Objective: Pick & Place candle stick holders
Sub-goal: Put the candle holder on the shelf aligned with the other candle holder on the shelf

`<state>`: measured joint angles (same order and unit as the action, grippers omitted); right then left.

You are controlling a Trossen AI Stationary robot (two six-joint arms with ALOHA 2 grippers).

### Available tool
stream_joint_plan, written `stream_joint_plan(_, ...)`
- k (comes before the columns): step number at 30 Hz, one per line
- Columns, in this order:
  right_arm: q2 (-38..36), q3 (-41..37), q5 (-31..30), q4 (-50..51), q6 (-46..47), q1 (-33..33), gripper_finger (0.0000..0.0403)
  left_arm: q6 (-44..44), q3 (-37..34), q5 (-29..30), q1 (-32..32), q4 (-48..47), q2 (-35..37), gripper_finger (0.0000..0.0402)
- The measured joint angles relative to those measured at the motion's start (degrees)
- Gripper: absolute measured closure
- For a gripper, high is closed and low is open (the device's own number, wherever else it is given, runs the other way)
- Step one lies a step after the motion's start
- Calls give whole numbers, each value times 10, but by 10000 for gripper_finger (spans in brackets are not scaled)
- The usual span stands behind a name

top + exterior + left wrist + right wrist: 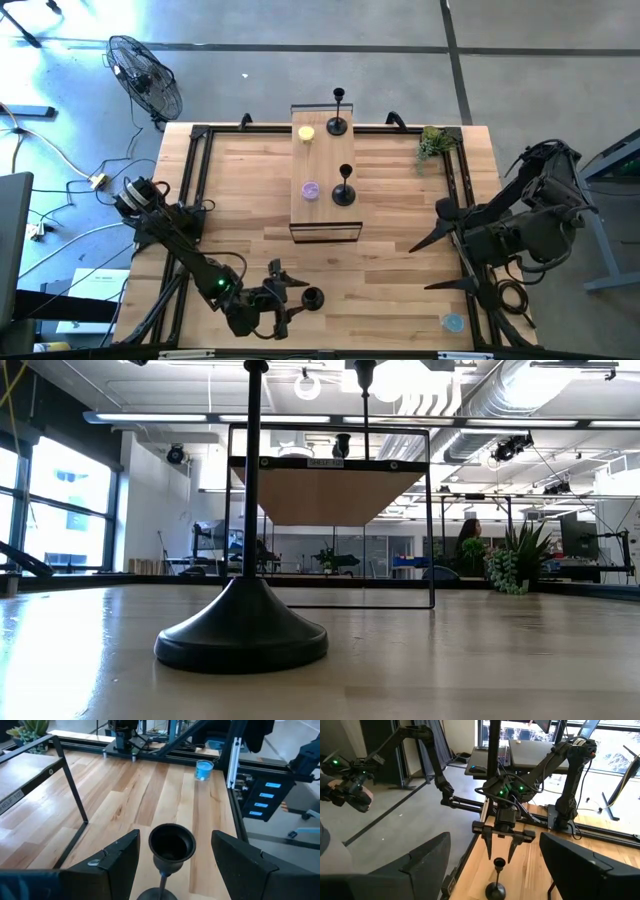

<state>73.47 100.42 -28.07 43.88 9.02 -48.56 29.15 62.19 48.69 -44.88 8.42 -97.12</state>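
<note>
Down at the table's near edge, the left gripper [291,296] stands part open, fingers either side of a candle stick holder [312,297] without touching it. Two other holders [338,126] [344,194] stand on the raised shelf [322,165]. Off right, the right gripper [432,246] waits, spread wide.

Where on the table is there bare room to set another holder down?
Bare wood lies between the raised shelf and the right claw, and left of the shelf. It is crowded at the near edge, where the left claw straddles a holder.
</note>
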Motion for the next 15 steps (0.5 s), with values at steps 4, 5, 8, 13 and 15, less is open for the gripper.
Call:
stream_joint_plan(4,0,0,0,0,0,0,100,0,0,-2,6,5,-9,163)
stream_joint_plan(5,0,0,0,-1,0,0,100,0,0,-2,7,5,-13,163)
stream_joint_plan(8,0,0,0,-6,0,0,100,7,0,-11,16,12,-25,163)
stream_joint_plan(13,0,0,0,-13,0,0,100,13,0,-19,26,10,-28,163)
stream_joint_plan(15,1,0,0,-13,0,0,100,13,0,-31,31,7,-28,163)
